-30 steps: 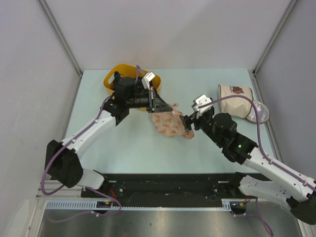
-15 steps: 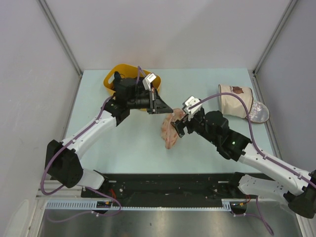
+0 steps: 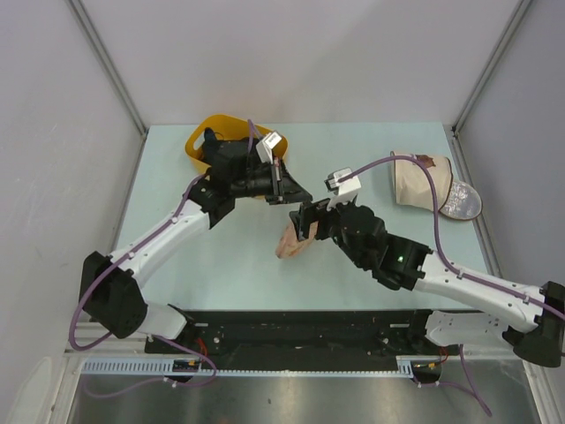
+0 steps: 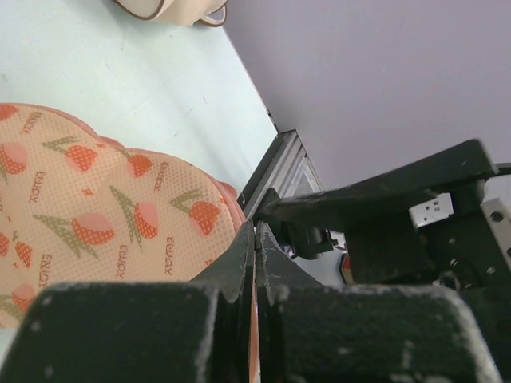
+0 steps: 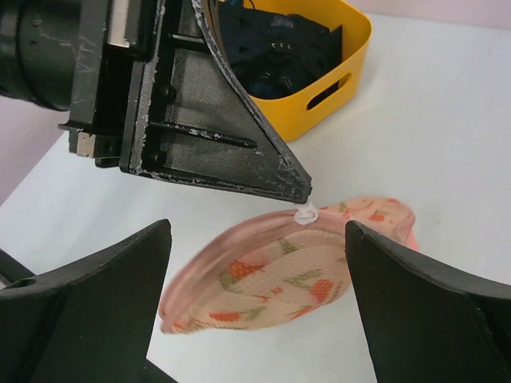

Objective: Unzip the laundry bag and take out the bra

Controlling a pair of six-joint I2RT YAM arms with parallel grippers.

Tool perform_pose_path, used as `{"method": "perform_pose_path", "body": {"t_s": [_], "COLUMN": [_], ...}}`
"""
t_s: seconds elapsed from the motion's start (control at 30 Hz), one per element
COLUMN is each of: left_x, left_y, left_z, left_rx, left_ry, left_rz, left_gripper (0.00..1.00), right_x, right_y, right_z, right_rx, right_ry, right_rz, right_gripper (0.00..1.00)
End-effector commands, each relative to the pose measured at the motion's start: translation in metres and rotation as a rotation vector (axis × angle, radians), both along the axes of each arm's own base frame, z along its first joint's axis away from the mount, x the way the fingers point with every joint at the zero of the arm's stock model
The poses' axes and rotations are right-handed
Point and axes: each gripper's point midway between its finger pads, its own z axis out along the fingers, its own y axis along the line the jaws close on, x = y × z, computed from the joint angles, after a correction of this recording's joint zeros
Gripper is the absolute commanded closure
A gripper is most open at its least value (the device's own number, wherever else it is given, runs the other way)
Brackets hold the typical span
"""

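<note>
**Left pinches the zip, right stands wide**

On your left, the yellow bin (image 3: 196,141) sits behind the left gripper (image 3: 298,198). Its fingers are pressed together on the white zip pull (image 5: 304,213). The laundry bag (image 3: 294,240) hangs in the air above mid-table from that pinch, seam uppermost. Your right gripper (image 5: 257,239) is spread wide facing the bag, holding nothing. The beige cylinder bag (image 3: 419,181) lies far right.

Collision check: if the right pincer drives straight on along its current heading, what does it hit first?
Most likely the laundry bag, hanging ahead between the right pincer's open fingers. The left pincer, shut on the zip pull, sits just above that line; depth is unclear, so it could be touched too.
</note>
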Motion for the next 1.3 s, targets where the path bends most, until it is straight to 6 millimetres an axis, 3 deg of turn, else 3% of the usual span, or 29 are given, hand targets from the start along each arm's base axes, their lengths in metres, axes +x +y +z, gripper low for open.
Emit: {"method": "perform_pose_path", "body": {"t_s": [0.0, 0.27, 0.37, 0.47, 0.5, 0.7, 0.73, 0.8, 0.87, 0.93, 0.97, 1.0, 1.07, 1.27], "left_x": [-0.005, -0.015, -0.015, -0.014, -0.014, -0.010, -0.009, -0.007, -0.006, -0.001, 0.001, 0.006, 0.011, 0.035], "left_y": [-0.001, -0.010, -0.009, -0.008, -0.009, -0.009, -0.008, -0.008, -0.008, -0.006, -0.004, 0.000, 0.004, 0.027], "left_z": [0.023, 0.019, 0.021, 0.022, 0.022, 0.026, 0.027, 0.034, 0.040, 0.042, 0.041, 0.041, 0.034, 0.001], "left_rx": [-0.012, -0.013, -0.011, -0.007, -0.007, -0.008, -0.009, -0.018, -0.015, 0.001, 0.015, 0.024, 0.042, 0.062], "left_ry": [-0.083, -0.075, -0.076, -0.084, -0.080, -0.095, -0.096, -0.110, -0.129, -0.149, -0.148, -0.147, -0.144, -0.071], "left_rz": [0.023, -0.010, -0.006, 0.006, 0.006, 0.026, 0.031, 0.034, 0.037, 0.056, 0.064, 0.081, 0.098, 0.141], "left_gripper": [1.00, 1.00, 1.00, 0.99, 1.00, 1.00, 1.00, 0.99, 1.00, 1.00, 1.00, 1.00, 1.00, 1.00], "right_x": [0.007, 0.016, 0.016, 0.013, 0.012, 0.007, 0.006, 0.002, -0.002, -0.008, -0.013, -0.014, -0.023, -0.024], "right_y": [-0.003, -0.017, -0.021, -0.025, -0.026, -0.029, -0.030, -0.028, -0.022, -0.029, -0.020, -0.024, -0.027, -0.063], "right_z": [0.016, -0.006, -0.020, -0.027, -0.027, -0.026, -0.026, -0.026, -0.022, -0.021, -0.014, -0.019, -0.005, 0.007], "right_rx": [0.140, 0.074, 0.030, 0.024, 0.022, -0.003, -0.013, -0.076, -0.099, -0.174, -0.155, -0.184, -0.173, -0.142], "right_ry": [0.027, 0.013, 0.031, 0.058, 0.061, 0.066, 0.064, 0.042, 0.004, -0.072, -0.101, -0.124, -0.192, -0.270], "right_rz": [-0.153, -0.348, -0.381, -0.386, -0.384, -0.353, -0.345, -0.277, -0.190, -0.109, -0.026, 0.004, 0.096, 0.102], "right_gripper": [0.07, 0.07, 0.12, 0.24, 0.34, 0.71, 0.85, 1.00, 1.00, 1.00, 1.00, 1.00, 1.00, 1.00]}}
